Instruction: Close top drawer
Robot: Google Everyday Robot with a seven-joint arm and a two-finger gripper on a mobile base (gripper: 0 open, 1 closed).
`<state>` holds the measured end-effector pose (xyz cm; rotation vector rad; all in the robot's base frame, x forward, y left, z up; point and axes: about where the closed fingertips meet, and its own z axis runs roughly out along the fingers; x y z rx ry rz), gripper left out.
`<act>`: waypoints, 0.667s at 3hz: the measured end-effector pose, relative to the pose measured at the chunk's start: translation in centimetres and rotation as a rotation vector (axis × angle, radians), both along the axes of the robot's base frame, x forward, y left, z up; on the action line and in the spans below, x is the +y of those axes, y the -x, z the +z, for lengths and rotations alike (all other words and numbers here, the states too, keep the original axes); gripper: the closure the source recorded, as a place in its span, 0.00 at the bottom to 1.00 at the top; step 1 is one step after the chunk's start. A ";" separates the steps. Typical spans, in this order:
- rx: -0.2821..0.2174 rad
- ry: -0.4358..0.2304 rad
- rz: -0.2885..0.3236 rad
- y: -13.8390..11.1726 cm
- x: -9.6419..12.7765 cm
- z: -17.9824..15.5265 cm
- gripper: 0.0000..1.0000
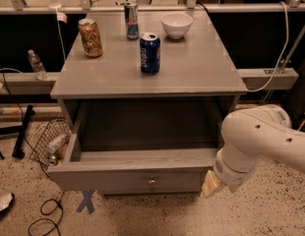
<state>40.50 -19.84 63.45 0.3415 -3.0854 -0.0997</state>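
The top drawer (128, 173) is a wide grey wooden drawer, pulled far out of the grey cabinet, and its deep box shows nothing inside. Its flat front faces me with one small round metal knob (151, 182). My gripper (210, 183) is the cream-coloured tip below my white arm (258, 141), low at the right. It sits right at the right end of the drawer front, at about knob height. I cannot tell whether it touches the front.
On the cabinet top (201, 68) stand a blue soda can (150, 53), a brown can (90, 37), a slim can (131, 20) and a white bowl (176, 24). A wire basket (46, 141) and cables lie on the floor at the left. A blue tape cross (86, 201) marks the floor.
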 end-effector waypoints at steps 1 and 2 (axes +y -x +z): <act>-0.001 0.000 0.002 -0.3 0.3 -0.4 0.62; -0.029 0.021 0.005 -1.7 0.8 -0.8 0.93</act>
